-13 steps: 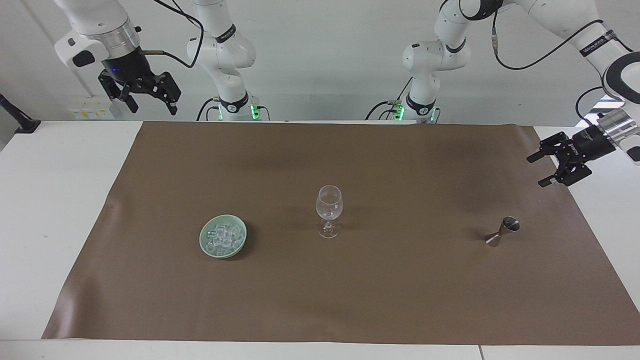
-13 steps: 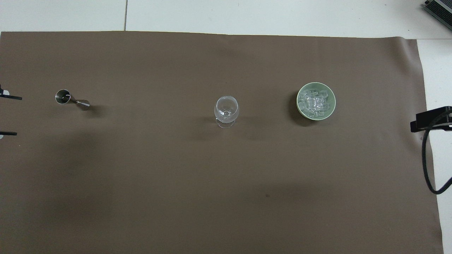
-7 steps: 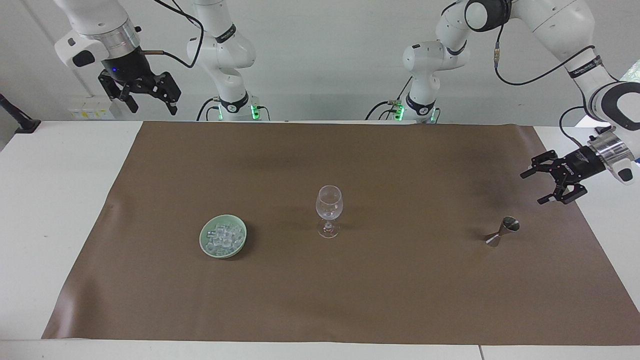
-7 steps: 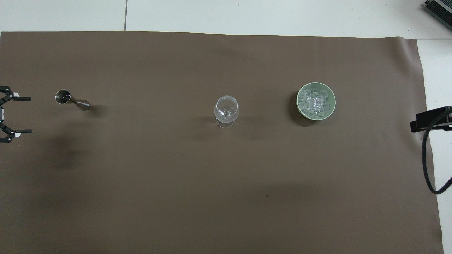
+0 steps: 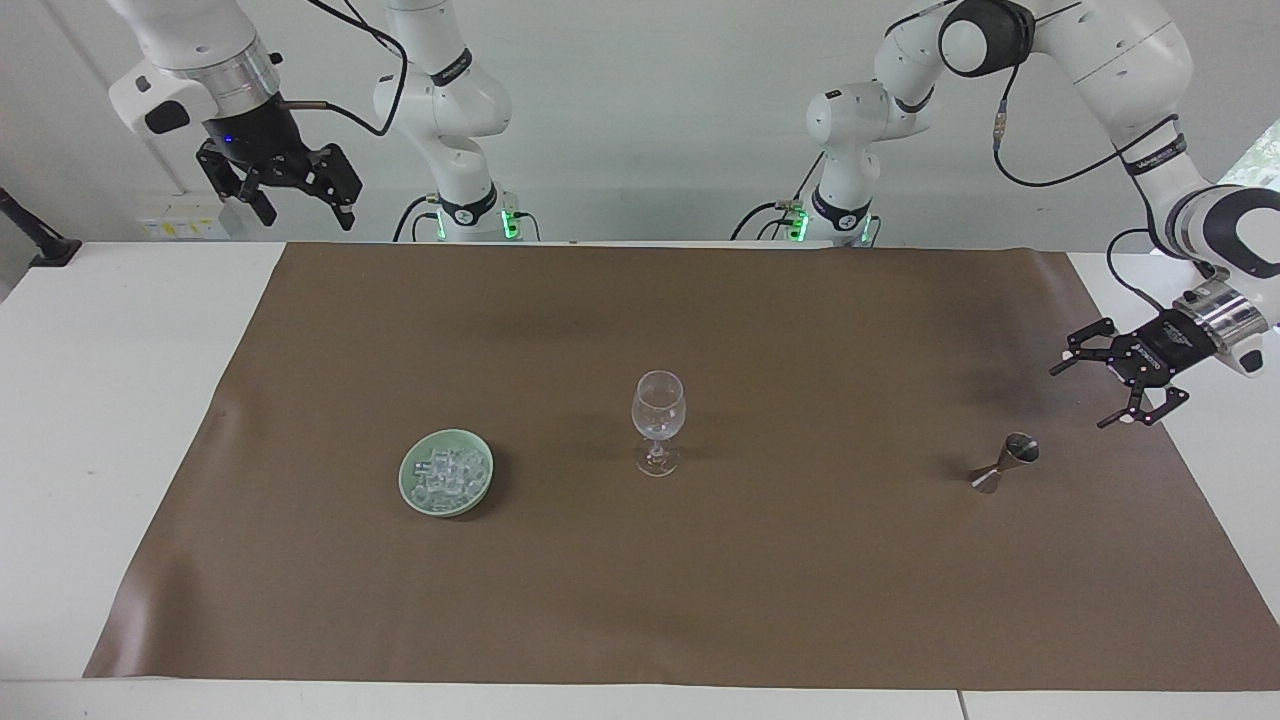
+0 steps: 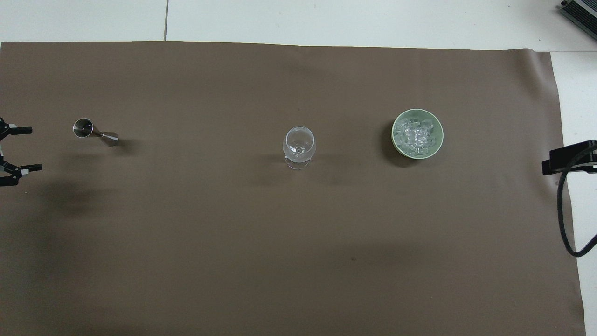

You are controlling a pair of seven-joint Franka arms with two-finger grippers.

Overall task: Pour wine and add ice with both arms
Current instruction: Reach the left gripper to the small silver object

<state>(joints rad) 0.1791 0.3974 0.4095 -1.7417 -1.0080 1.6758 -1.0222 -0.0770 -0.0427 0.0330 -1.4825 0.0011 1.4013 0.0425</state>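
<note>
- Toward the right arm's end of the brown mat we find the ice: one heap of small clear, colourless cubes, glinting, piled in a single shallow pale-green bowl.
- We cannot count the cubes one by one; they lie jumbled and overlap.
- Beside the bowl, at the middle of the mat, we see one stemmed wine glass, upright and clear, well apart from the bowl.
- On toward the left arm's end stands one small metal jigger, hourglass-shaped, well apart from the glass. In the facing view it looks tilted; we cannot tell whether it is really upright.
- Bowl, glass and jigger sit in a rough row across the mat, at much the same distance from the robots.
- Two arms, we count. The left gripper hangs low over the mat's edge at its own end, near the jigger but not touching it, fingers spread wide with nothing between them.
- The right gripper waits high above the middle of the mat's edge at its own end, fingers also spread, holding nothing.
</note>
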